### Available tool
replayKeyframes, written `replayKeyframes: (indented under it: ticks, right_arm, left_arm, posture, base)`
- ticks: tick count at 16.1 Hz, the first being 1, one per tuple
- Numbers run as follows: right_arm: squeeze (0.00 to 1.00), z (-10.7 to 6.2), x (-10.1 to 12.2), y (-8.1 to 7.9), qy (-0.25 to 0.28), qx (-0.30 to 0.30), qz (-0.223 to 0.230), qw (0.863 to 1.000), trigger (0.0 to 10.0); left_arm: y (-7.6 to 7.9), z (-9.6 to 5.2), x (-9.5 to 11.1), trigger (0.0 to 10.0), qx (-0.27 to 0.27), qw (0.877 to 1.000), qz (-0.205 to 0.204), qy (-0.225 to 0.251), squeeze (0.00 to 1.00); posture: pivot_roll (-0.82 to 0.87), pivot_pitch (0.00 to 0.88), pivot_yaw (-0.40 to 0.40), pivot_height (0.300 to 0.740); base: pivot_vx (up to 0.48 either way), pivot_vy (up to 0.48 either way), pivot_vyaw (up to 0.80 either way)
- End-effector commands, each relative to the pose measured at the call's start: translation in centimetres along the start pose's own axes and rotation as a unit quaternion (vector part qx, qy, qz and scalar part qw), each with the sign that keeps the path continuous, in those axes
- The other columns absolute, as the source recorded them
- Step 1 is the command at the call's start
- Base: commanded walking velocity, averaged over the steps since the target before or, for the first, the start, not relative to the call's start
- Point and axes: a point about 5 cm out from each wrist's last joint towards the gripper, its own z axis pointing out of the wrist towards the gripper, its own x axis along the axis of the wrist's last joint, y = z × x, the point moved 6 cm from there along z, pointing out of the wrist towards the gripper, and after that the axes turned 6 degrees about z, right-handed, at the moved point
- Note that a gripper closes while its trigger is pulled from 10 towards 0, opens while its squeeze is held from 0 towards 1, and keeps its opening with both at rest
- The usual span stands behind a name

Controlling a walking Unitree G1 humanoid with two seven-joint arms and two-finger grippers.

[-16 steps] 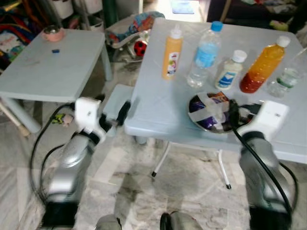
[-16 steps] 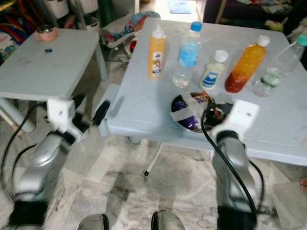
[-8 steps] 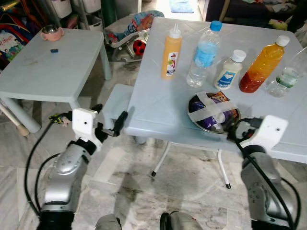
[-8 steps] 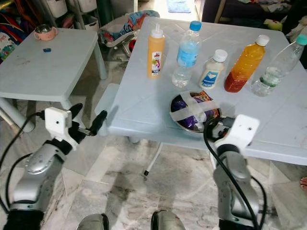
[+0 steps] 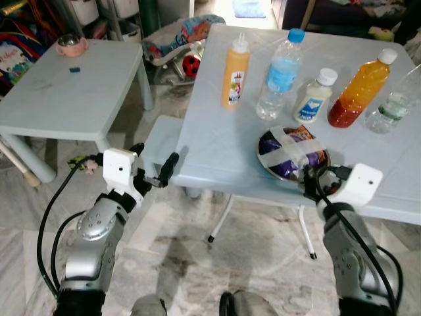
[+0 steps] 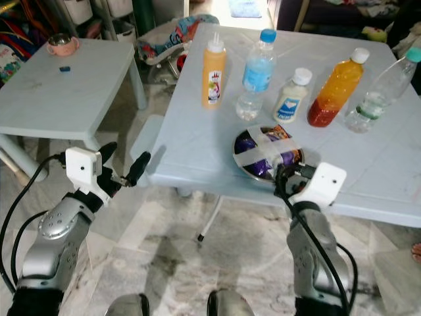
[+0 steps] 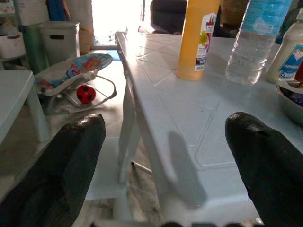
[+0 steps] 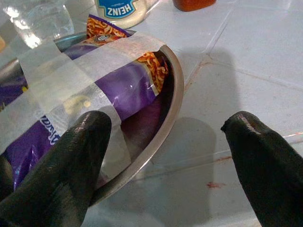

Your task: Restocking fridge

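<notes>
Two hands are reaching toward the pale desk [image 5: 217, 141]. The left hand [image 5: 153, 169] is hovering just off the desk's near left corner, fingers spread wide and holding nothing. The right hand [image 6: 289, 176] is pointing at the near rim of the metal bowl [image 8: 168, 118], fingers parted around that rim without closing; purple snack packets [image 8: 118, 87] taped down are lying inside. Behind the bowl are standing an orange sauce bottle [image 5: 236, 70], a water bottle [image 5: 281, 72], a white bottle [image 5: 316, 96] and a juice bottle [image 5: 364, 87].

floor [image 5: 197, 263]: grey marble tile | pale blue table [image 5: 217, 145] | low table [image 5: 72, 99] to its left
</notes>
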Motion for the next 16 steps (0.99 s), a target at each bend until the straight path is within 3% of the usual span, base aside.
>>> replayKeyframes:
  ticks: [1,4,9,11,13,15,16]
  right_arm:
    - [0.0,0.2,-0.6,0.8,-0.017,-0.016,0.009,1.0,0.0]
    - [0.0,0.8,-0.9,0.5,-0.035,-0.005,0.032,0.999,0.0]
    - [0.0,1.4,-1.6,0.0,-0.079,0.005,0.069,0.995,0.9]
    - [0.0,1.8,-1.6,-0.5,-0.095,0.019,0.074,0.992,0.1]
    - [0.0,2.2,-1.0,-0.7,-0.097,0.023,0.078,0.992,0.5]
    - [0.0,2.6,-1.0,-0.5,-0.112,0.02,0.122,0.986,0.4]
    - [0.0,2.7,-1.0,-0.5,-0.116,0.021,0.125,0.985,1.1]
  left_arm:
    - [-0.1,0.2,0.6,10.0,0.002,1.0,0.004,0.009,0.0]
    - [0.3,0.4,0.6,10.0,0.001,1.0,0.002,0.012,0.0]
    - [0.6,0.6,0.8,10.0,-0.004,1.0,0.007,0.015,0.0]
    - [0.6,0.7,0.8,10.0,-0.005,1.0,0.011,0.015,0.0]
    - [0.7,0.7,0.9,10.0,-0.007,1.0,0.014,0.016,0.0]
    - [0.7,0.8,0.9,10.0,-0.01,1.0,0.016,0.016,0.0]
    - [0.7,0.8,0.9,10.0,-0.01,1.0,0.017,0.016,0.0]
  posture:
    - [-0.07,0.089,-0.029,0.74]
    - [-0.07,0.088,-0.028,0.74]
    - [-0.07,0.09,-0.026,0.74]
    - [-0.08,0.09,-0.023,0.74]
    - [-0.07,0.09,-0.023,0.74]
    - [-0.07,0.09,-0.022,0.74]
    - [-0.07,0.09,-0.022,0.74]
  base:
    - [0.0,0.0,0.0]
    - [0.0,0.0,0.0]
    - [0.0,0.0,0.0]
    - [0.0,0.0,0.0]
    - [0.0,0.0,0.0]
    - [0.0,0.0,0.0]
    - [0.0,0.0,0.0]
